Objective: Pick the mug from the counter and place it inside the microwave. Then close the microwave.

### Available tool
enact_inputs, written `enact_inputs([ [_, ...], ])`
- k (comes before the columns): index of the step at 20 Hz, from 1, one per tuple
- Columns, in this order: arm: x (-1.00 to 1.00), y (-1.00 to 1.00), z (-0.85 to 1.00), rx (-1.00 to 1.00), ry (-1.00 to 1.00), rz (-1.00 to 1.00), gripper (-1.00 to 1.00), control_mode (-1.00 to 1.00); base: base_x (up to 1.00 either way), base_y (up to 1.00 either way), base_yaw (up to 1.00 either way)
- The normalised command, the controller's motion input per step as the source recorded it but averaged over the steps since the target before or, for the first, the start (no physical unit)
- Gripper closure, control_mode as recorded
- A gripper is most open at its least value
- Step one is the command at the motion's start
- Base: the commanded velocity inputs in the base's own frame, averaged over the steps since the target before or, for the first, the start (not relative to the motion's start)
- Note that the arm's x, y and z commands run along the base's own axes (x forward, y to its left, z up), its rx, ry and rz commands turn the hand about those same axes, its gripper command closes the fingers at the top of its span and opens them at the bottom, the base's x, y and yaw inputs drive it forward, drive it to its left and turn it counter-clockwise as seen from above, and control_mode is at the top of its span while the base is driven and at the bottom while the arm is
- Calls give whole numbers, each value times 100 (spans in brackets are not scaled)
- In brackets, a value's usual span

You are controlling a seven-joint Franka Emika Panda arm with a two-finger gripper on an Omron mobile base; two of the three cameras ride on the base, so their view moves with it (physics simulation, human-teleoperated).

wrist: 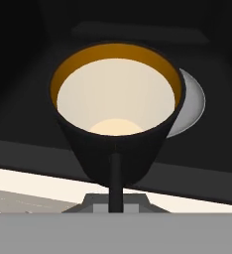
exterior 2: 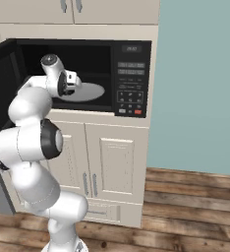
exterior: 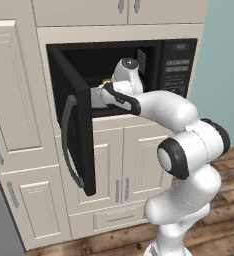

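The mug (wrist: 118, 114), black outside and cream-yellow inside, hangs tilted in the hand view, its mouth facing the camera. My gripper (wrist: 115, 149) is shut on its handle, the dark upright bar on the mug's near side. The arm reaches into the dark cavity of the microwave (exterior: 174, 65), and the hand (exterior 2: 71, 81) hovers over the left part of the pale turntable (exterior 2: 90, 92). An edge of that turntable (wrist: 193, 105) shows behind the mug. The microwave door (exterior: 78, 132) stands wide open to the left. The counter is out of view.
The open door's grey curved handle (exterior: 66, 145) juts into the room left of the arm. Cream cabinet doors (exterior: 111, 165) sit under the microwave and a tall cabinet (exterior: 14, 125) stands at left. A teal wall (exterior 2: 200, 83) is at right, over a wood floor.
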Motion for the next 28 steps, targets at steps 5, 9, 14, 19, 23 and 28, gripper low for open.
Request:
enact_inputs([
  [5, 38, 1, -22, 0, 0, 0, 100, -100, 0, 0, 0],
  [9, 53, 0, -13, 0, 0, 0, 100, -100, 0, 0, 0],
  [14, 56, 0, -8, 0, 0, 0, 100, -100, 0, 0, 0],
  [19, 51, 1, 0, -1, 3, 0, 100, -100, 0, 0, 0],
  [23, 27, 1, -6, 0, 3, 0, 100, -100, 0, 0, 0],
  [28, 21, 0, -33, 0, 6, 0, 100, -100, 0, 0, 0],
])
